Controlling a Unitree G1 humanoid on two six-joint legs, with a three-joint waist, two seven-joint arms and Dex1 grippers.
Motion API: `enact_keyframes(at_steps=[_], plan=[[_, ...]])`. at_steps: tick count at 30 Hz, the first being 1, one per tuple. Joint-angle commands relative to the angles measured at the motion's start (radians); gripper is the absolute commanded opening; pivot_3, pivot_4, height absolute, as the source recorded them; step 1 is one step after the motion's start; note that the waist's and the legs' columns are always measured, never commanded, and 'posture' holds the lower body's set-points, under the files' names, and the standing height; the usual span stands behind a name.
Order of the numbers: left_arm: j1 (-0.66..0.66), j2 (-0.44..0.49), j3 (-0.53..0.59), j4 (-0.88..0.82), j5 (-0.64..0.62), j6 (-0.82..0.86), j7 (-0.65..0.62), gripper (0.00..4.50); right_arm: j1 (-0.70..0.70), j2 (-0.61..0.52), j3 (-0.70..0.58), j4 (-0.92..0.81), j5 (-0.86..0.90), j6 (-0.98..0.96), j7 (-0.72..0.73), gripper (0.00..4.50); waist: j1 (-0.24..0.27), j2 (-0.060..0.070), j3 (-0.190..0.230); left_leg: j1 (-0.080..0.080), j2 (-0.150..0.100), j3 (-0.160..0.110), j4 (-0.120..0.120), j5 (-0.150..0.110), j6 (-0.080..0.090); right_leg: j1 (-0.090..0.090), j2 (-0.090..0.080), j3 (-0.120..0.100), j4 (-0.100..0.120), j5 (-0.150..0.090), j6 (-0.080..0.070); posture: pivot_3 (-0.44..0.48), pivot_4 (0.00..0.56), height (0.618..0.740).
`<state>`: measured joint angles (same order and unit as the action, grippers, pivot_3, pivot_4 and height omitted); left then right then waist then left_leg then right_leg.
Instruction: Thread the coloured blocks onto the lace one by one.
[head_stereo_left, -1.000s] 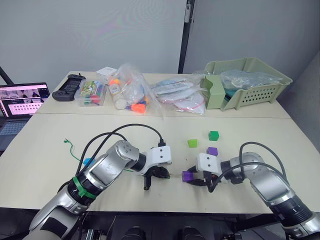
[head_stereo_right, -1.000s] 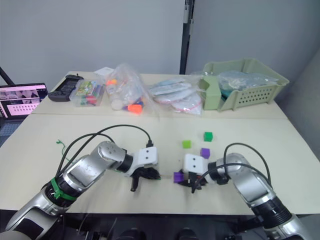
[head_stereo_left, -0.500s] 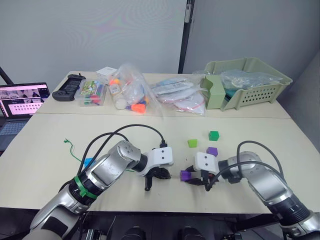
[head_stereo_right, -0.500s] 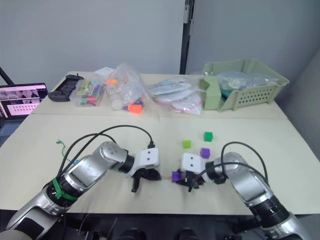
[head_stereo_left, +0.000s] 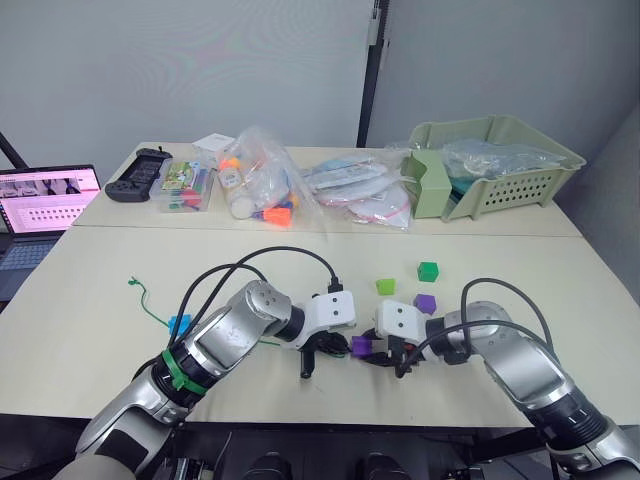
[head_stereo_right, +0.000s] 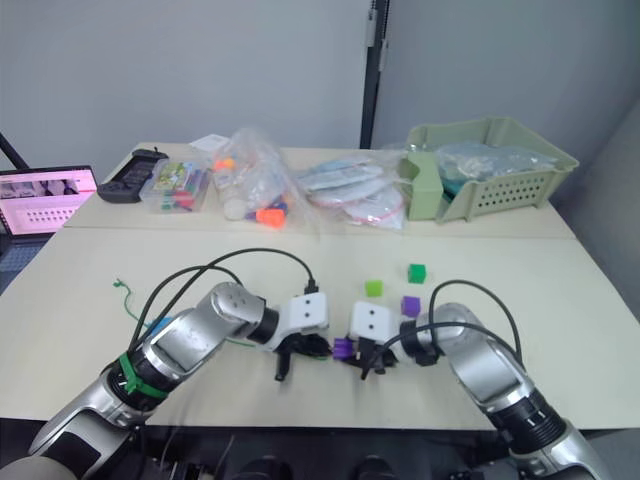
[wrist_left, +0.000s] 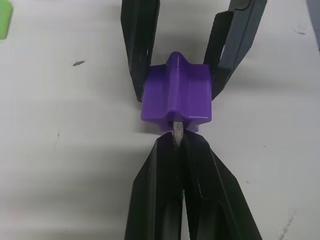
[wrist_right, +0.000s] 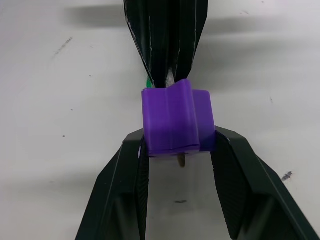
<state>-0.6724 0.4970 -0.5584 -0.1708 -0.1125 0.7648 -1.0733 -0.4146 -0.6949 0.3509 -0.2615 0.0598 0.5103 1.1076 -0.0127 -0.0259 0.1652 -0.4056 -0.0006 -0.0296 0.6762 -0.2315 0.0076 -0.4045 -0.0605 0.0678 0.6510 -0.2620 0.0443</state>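
Near the table's front edge my two grippers meet tip to tip. My right gripper (wrist_right: 178, 141) is shut on a purple block (wrist_right: 177, 120), one black finger on each side. My left gripper (wrist_left: 176, 139) is shut on the lace's stiff pale tip (wrist_left: 176, 131), which has entered the block's hole and pokes out on the far side (wrist_right: 181, 160). The green lace (head_stereo_left: 150, 305) trails left across the table. A blue block (head_stereo_left: 179, 324) lies by my left arm. A light green block (head_stereo_left: 385, 286), a dark green block (head_stereo_left: 428, 271) and another purple block (head_stereo_left: 425, 303) lie behind my right gripper.
A laptop (head_stereo_left: 40, 200) sits at the far left. Along the back stand a black controller (head_stereo_left: 137, 172), a clear box of toys (head_stereo_left: 186, 187), plastic bags (head_stereo_left: 262, 188) and a pale green basket (head_stereo_left: 495, 160).
My right gripper has carried the purple block leftward and my left gripper has moved right, closing the gap. The lace tip now sits in the block's hole.
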Motion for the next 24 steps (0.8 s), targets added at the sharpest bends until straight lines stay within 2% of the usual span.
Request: enact_keyframes(at_steps=[1,7,15,22,23,24], plan=[[0.040,-0.012,0.048,-0.005,-0.047,-0.093,-0.018,0.33,0.003,-0.005,-0.005,-0.021,0.006,-0.016,-0.004,1.32,0.000,0.000,0.000,0.000,0.000,0.000,0.000,0.000,0.000,0.000,0.000,0.000,0.000,0.000,0.000,0.000,0.150,0.740],[0.075,0.003,0.106,0.024,-0.081,-0.155,-0.036,2.28,0.017,-0.027,-0.011,-0.020,0.005,-0.011,-0.001,1.32,0.000,0.000,0.000,0.000,0.000,-0.001,0.001,0.000,0.000,-0.001,0.000,0.000,0.003,0.000,0.000,0.000,0.150,0.740],[0.155,0.034,0.117,0.065,-0.054,-0.287,-0.046,2.28,0.039,-0.059,-0.027,-0.034,0.015,-0.006,0.005,1.32,0.002,0.000,0.000,0.001,0.000,-0.001,0.001,0.000,0.000,0.000,-0.001,0.000,0.004,0.000,0.000,0.000,0.150,0.740],[0.176,-0.033,0.125,0.157,-0.032,-0.363,0.004,2.28,0.049,-0.075,-0.029,-0.049,0.021,0.003,0.009,1.32,0.007,0.000,0.000,0.001,-0.001,0.000,0.002,0.000,0.000,0.000,-0.001,0.000,0.004,0.000,0.000,0.000,0.150,0.740],[0.177,-0.041,0.128,0.164,-0.034,-0.373,0.006,1.68,0.050,-0.076,-0.029,-0.051,0.022,0.004,0.009,1.32,0.007,0.000,0.000,0.001,-0.001,0.000,0.002,0.000,0.000,0.000,-0.001,0.000,0.004,0.000,0.000,0.000,0.150,0.740],[0.180,-0.046,0.132,0.164,-0.039,-0.375,0.007,1.45,0.051,-0.078,-0.029,-0.054,0.023,0.006,0.009,1.32,0.007,0.000,0.000,0.001,-0.001,0.000,0.002,0.000,0.000,0.000,-0.001,0.000,0.004,0.000,0.000,0.000,0.150,0.740]])
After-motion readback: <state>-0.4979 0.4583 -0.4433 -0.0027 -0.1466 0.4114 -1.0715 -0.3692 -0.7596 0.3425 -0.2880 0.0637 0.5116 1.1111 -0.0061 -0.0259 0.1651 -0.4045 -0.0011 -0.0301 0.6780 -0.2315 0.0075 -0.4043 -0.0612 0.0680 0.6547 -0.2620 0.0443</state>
